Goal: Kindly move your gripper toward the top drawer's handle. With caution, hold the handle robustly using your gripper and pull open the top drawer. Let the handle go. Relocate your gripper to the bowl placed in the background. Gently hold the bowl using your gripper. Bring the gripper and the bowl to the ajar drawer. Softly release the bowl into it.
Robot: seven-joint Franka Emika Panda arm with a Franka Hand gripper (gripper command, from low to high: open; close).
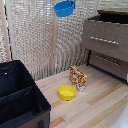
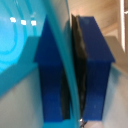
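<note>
The blue bowl [image 1: 64, 8] hangs in the air at the top of the exterior view, in front of the woven screen and to the exterior view's left of the dresser. In that view the arm is mostly out of frame. In the wrist view, my gripper [image 2: 70, 65] is shut on the bowl [image 2: 20, 45], with its thin rim running between the two fingers [image 2: 95, 60]. The top drawer [image 1: 95, 31] is at the exterior view's right. Its front stands forward with a dark gap above it. Its silver handle [image 1: 104, 40] is free.
A yellow bowl [image 1: 66, 92] and a small patterned box [image 1: 77, 78] sit on the wooden floor [image 1: 100, 105]. A black fabric box [image 1: 20, 97] fills the lower part of the exterior view's left. A lower drawer [image 1: 109, 62] sits under the top one.
</note>
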